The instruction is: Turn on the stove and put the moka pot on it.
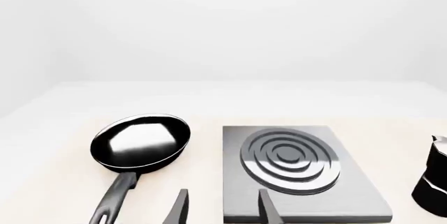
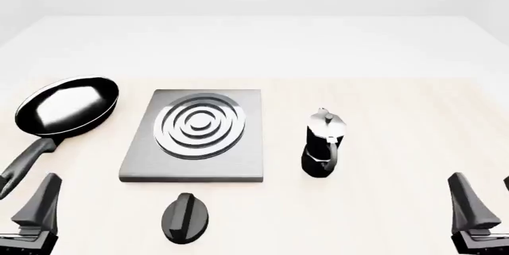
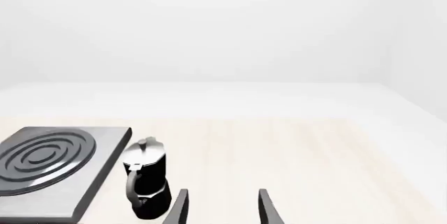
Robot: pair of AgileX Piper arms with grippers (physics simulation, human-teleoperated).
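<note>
The stove (image 2: 238, 162) is a flat grey slab with a silver ring burner (image 2: 200, 125), lying left of centre. Its black oval knob (image 2: 185, 217) sits on the table just in front of it. The moka pot (image 2: 323, 145), black base and silver top, stands upright to the right of the stove, apart from it. My left gripper (image 1: 222, 192) hovers open near the front left, short of the stove's near edge (image 1: 307, 214). My right gripper (image 3: 220, 192) hangs open at the front right, with the moka pot (image 3: 145, 182) ahead and to its left. Neither holds anything.
A black frying pan (image 2: 68, 105) lies left of the stove, its handle (image 2: 24, 159) pointing toward my left gripper's finger (image 2: 44, 201). My right gripper's finger (image 2: 465, 204) shows at the bottom right. Light wooden table (image 2: 397, 118) stretches to the right.
</note>
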